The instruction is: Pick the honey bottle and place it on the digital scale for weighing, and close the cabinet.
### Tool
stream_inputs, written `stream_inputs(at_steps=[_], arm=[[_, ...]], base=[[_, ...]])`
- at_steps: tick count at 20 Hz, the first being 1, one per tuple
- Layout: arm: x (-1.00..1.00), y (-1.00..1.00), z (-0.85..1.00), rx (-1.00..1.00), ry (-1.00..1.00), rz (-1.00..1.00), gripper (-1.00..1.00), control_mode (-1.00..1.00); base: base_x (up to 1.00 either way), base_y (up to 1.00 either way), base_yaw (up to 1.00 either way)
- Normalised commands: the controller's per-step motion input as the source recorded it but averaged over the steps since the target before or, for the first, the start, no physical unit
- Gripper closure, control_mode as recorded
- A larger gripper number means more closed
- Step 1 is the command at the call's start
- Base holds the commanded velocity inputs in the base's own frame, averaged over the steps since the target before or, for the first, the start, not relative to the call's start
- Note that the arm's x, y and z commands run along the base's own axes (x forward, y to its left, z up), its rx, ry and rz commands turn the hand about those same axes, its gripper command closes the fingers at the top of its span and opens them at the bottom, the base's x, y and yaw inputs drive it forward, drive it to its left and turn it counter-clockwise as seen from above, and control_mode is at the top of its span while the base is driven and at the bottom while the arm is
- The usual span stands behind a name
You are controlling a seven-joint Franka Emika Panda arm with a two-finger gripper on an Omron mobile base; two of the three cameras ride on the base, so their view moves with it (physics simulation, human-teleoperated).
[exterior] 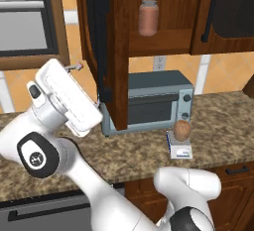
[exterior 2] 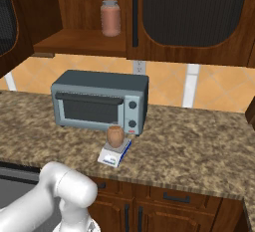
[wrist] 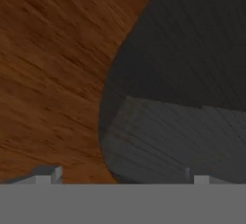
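Observation:
The tan egg-shaped honey bottle (exterior: pixel 182 130) (exterior 2: pixel 115 136) stands upright on the small white digital scale (exterior: pixel 181 150) (exterior 2: pixel 113 156), in front of the toaster oven. The dark wooden cabinet (exterior: pixel 163 7) (exterior 2: pixel 79 7) has its left door (exterior: pixel 101 46) swung out, edge-on to the left base view. My gripper (exterior: pixel 75 67) is raised at the left of that door, close to its outer face. In the hand view the gripper (wrist: pixel 122 177) is open with nothing between its fingertips (wrist: pixel 48 175). It faces the door's wood frame (wrist: pixel 53 74) and dark glass panel (wrist: pixel 192 74) from very near.
A blue-grey toaster oven (exterior: pixel 158 101) (exterior 2: pixel 99 101) sits on the granite counter (exterior: pixel 223 121) under the cabinet. A reddish-pink jar (exterior: pixel 148 18) (exterior 2: pixel 110 18) stands on the cabinet shelf. The right cabinet door (exterior 2: pixel 194 12) is shut. A wood-framed window (exterior: pixel 25 22) is at the far left.

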Motion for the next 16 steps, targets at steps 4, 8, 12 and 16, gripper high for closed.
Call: stream_inputs(at_steps=[4,8,12,16], arm=[[0.12,-0.68,0.43,0.1,0.03,0.0,-1.0,-1.0],[1.0,-1.0,-0.04,0.22,0.34,0.0,-1.0,-1.0],[1.0,-1.0,-0.1,0.21,0.27,0.0,-1.0,-1.0],[0.78,-1.0,-0.09,0.2,0.13,0.06,-1.0,-1.0]], base=[[0.0,0.0,0.0],[0.0,0.0,0.0],[0.0,0.0,0.0],[0.0,0.0,0.0]])
